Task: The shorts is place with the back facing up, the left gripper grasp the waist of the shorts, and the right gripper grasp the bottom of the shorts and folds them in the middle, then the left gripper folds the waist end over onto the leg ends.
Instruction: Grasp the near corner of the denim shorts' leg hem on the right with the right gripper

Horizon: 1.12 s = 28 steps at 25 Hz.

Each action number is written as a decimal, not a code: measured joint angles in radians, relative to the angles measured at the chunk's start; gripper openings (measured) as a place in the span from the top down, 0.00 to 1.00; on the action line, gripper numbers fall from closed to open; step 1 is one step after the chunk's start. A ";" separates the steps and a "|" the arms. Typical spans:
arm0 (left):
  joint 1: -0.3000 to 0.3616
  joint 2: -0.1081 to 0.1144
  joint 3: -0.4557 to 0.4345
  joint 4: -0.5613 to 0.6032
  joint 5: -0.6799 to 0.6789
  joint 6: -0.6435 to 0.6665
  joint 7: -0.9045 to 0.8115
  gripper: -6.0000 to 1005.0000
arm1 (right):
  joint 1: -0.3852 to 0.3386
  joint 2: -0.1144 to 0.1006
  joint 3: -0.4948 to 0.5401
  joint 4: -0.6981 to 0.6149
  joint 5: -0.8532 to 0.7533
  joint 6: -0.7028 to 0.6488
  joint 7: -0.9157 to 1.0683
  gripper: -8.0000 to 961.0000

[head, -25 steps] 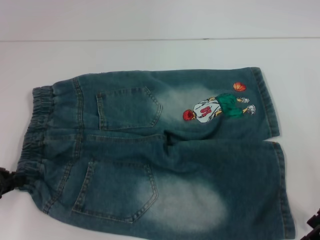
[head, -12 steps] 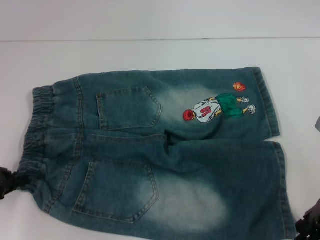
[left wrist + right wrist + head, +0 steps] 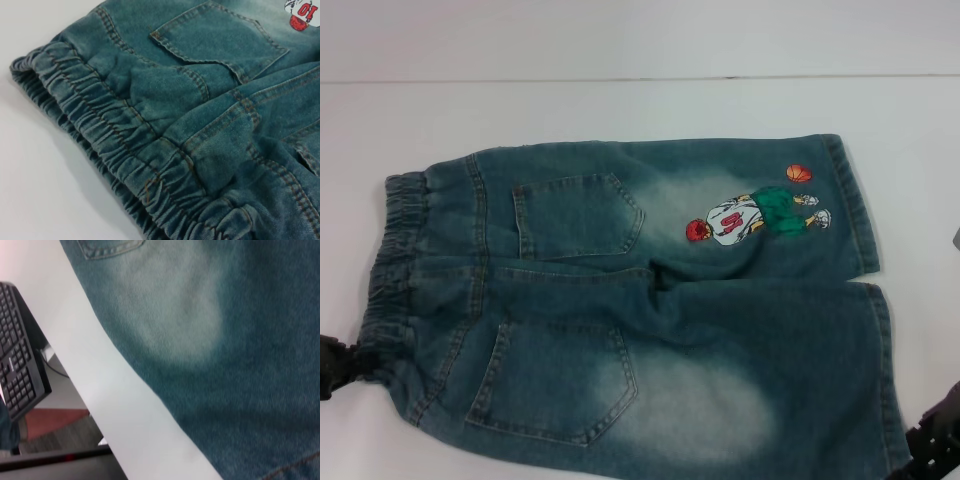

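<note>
The faded blue denim shorts (image 3: 630, 300) lie flat, back pockets up, on the white counter (image 3: 620, 110), ready for folding. The left gripper (image 3: 338, 365) sits at the elastic waistband's (image 3: 125, 150) near corner and the right gripper (image 3: 935, 440) beside the near leg hem; the left is pinching the waistband, but I cannot tell whether the right is spread or pinching.

The head camera looks forward and steeply down onto a white table (image 3: 620, 100), taking in the whole pair of denim shorts (image 3: 640, 310) spread flat, waist to the robot's left and leg ends to its right.

The left wrist camera sits very close and low at the elastic waistband (image 3: 125, 150), looking obliquely across the fabric toward a back pocket (image 3: 220, 35), which the head view shows too.

The right wrist camera looks down at close range on the near leg's faded patch (image 3: 175, 305), also visible from the head, and past the table edge to a black keyboard (image 3: 17, 350) below.
</note>
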 joint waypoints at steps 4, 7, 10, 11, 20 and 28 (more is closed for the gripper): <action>-0.001 0.000 0.002 -0.002 0.000 -0.001 0.000 0.91 | 0.003 0.004 0.009 0.001 0.021 0.006 0.000 0.14; -0.002 0.000 0.004 -0.002 0.000 -0.001 0.001 0.91 | 0.003 0.008 0.007 0.014 0.028 0.019 0.000 0.14; -0.003 0.000 0.004 -0.002 0.001 -0.001 0.003 0.91 | 0.003 0.007 0.008 0.036 0.032 0.036 -0.008 0.14; -0.003 0.001 0.004 -0.002 0.001 -0.001 0.003 0.91 | 0.001 0.007 0.006 0.038 0.035 0.038 -0.013 0.15; -0.005 0.007 0.000 -0.002 0.002 0.000 0.003 0.90 | -0.010 0.008 -0.002 0.037 0.033 0.067 -0.008 0.40; -0.005 0.008 -0.001 -0.003 0.001 0.000 0.002 0.90 | -0.012 0.009 -0.009 0.033 0.032 0.070 -0.011 0.67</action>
